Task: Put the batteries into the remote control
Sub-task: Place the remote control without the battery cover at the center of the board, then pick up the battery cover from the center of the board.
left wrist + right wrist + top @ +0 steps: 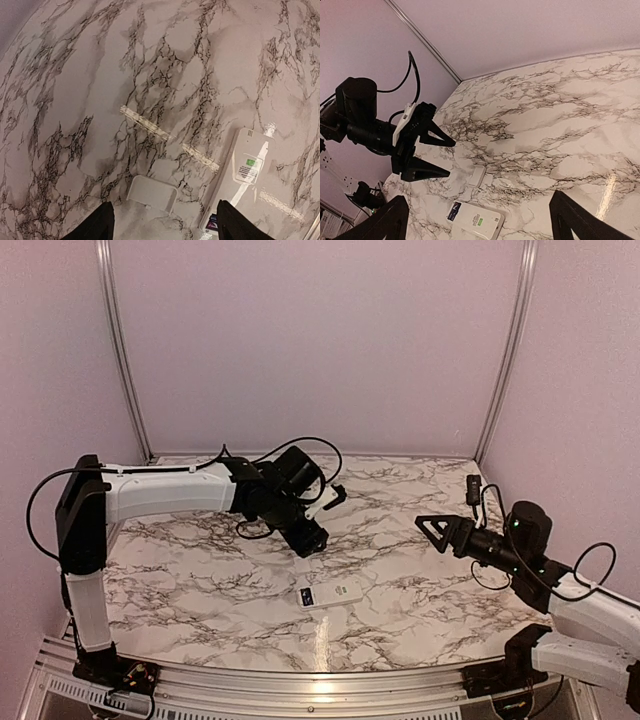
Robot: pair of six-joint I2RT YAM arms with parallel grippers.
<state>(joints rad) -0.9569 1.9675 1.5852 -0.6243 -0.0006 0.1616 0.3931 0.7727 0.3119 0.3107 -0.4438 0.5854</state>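
Observation:
The remote control (pixel 335 592) lies back up on the marble table near the front middle. Its battery bay (pixel 307 597) at the left end is uncovered and dark inside; I cannot make out separate batteries there, and no loose batteries show on the table. The remote also shows in the left wrist view (pixel 245 180) and the right wrist view (pixel 480 222). The small white cover plate (pixel 152 192) lies beside it, also in the right wrist view (pixel 476 176). My left gripper (pixel 312 540) hangs open above the cover plate (pixel 165 227). My right gripper (pixel 432 532) is open and empty, held off the table to the right.
Worn tape strips (pixel 150 125) mark the table (pixel 200 580) past the cover plate. Pink walls and two aluminium posts (pixel 125 350) close off the back and sides. The left arm's cables (pixel 300 445) loop above its wrist.

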